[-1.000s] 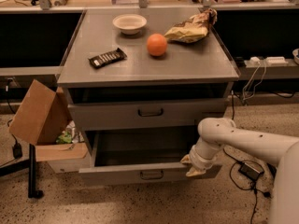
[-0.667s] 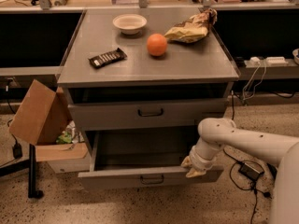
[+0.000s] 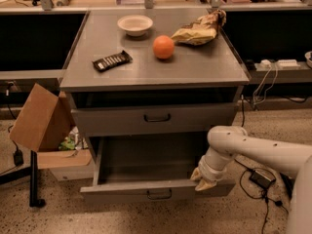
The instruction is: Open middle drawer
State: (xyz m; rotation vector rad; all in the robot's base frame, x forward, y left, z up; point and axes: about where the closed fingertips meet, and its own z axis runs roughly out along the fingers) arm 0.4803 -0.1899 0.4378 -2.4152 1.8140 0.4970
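Note:
The middle drawer (image 3: pixel 146 191) is a wide grey drawer with a small dark handle (image 3: pixel 159 195). It stands pulled well out of the grey cabinet (image 3: pixel 156 77), and its shallow grey tray (image 3: pixel 146 160) shows. My gripper (image 3: pixel 204 181) is at the end of the white arm (image 3: pixel 253 150). It rests on the top edge of the drawer's front, near its right end. Another grey drawer (image 3: pixel 157 118) with a dark handle sits above, almost closed.
On the cabinet top are a white bowl (image 3: pixel 135 24), an orange (image 3: pixel 164 47), a crumpled chip bag (image 3: pixel 200 29) and a dark bar (image 3: pixel 112 61). A cardboard box (image 3: pixel 41 118) and a black stand leg (image 3: pixel 33 179) are left of the cabinet. Cables (image 3: pixel 261 179) lie on the floor at right.
The middle drawer has slid further out toward the camera, and my gripper has moved with its front edge. Nothing on the cabinet top has moved.

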